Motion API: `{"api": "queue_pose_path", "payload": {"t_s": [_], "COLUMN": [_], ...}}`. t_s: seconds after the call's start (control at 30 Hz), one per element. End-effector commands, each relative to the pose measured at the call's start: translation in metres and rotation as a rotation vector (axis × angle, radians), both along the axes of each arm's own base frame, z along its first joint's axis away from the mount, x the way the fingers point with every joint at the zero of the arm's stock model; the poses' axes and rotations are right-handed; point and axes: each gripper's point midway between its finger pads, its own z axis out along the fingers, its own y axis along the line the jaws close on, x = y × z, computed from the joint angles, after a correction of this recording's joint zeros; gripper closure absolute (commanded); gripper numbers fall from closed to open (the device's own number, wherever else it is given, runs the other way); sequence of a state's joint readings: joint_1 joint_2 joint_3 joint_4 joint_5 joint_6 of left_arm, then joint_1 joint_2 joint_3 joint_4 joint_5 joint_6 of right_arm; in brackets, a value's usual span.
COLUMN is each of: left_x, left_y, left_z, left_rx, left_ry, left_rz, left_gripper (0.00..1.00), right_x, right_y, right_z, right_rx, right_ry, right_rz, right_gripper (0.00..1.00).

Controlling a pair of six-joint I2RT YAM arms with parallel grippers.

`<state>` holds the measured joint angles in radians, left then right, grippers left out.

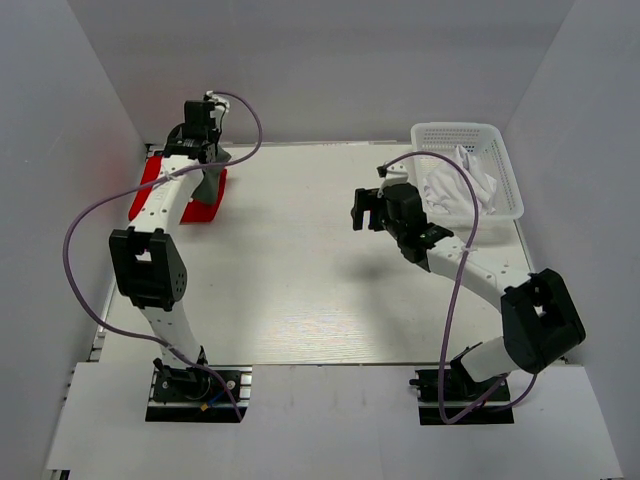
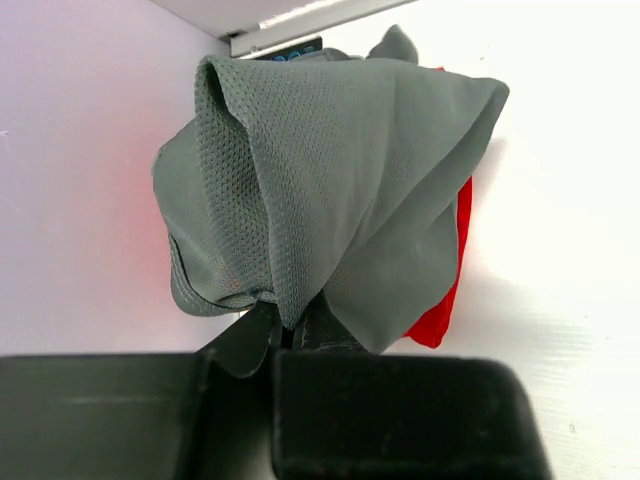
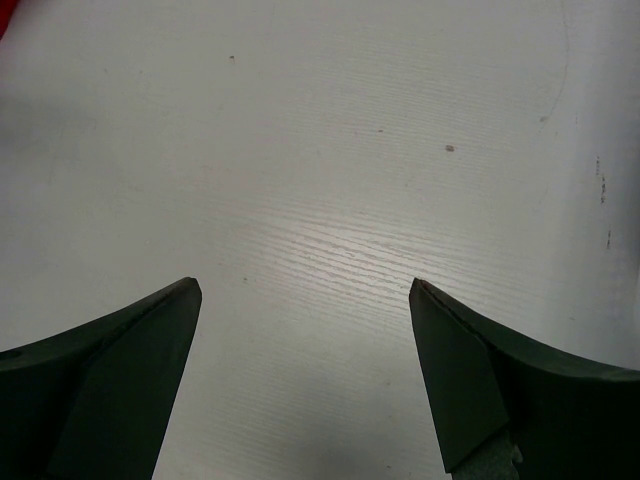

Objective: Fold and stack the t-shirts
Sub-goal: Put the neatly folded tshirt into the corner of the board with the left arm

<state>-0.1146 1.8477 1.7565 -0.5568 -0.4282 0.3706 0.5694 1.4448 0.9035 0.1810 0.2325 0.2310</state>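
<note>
You are pinching the dark grey t-shirt in the left gripper, stacking it over the red t-shirt at the far-left corner; the right gripper is idling wide open.

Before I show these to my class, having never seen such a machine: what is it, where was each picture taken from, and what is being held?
These are two robot arms bolted at the near edge of a white table. The overhead picture comes from a fixed camera above and behind them. The other two come from cameras on the wrists.

The left claw is shut on a dark grey mesh cloth t-shirt, lifted over a bright red cloth t-shirt that lies at the table's far left corner.

The right claw is open and empty above bare table, near the middle.

At the far right stands a white plastic lattice basket with crumpled white cloth inside, probably another shirt.
</note>
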Motion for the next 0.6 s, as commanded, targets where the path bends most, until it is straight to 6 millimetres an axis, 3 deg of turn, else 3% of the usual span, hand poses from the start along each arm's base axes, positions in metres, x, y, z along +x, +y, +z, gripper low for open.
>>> {"api": "queue_pose_path", "payload": {"t_s": [0.0,0.07,0.27,0.47,0.53,0.57], "left_x": [0.003,0.006,0.017,0.031,0.039,0.043], "left_y": [0.009,0.005,0.02,0.056,0.064,0.071], "left_z": [0.005,-0.002,-0.022,-0.031,-0.026,-0.037], "left_rx": [0.003,-0.01,0.011,0.034,0.033,0.021], "left_ry": [0.009,0.021,0.049,0.056,0.03,0.045], "left_rz": [0.007,-0.013,-0.006,0.061,0.076,0.089], "left_gripper": [1.0,1.0,1.0,1.0,1.0,1.0], "right_x": [0.011,0.011,0.014,0.018,0.02,0.021], "right_y": [0.009,0.009,0.011,0.011,0.014,0.015], "right_z": [0.025,0.025,0.027,0.027,0.026,0.025], "right_rx": [0.032,0.029,0.033,0.031,0.021,0.021], "right_ry": [-0.05,-0.045,-0.042,-0.035,-0.031,-0.026], "right_rz": [0.01,0.009,0.009,0.003,0.009,0.009], "right_gripper": [0.1,0.1,0.1,0.1,0.1,0.1]}}
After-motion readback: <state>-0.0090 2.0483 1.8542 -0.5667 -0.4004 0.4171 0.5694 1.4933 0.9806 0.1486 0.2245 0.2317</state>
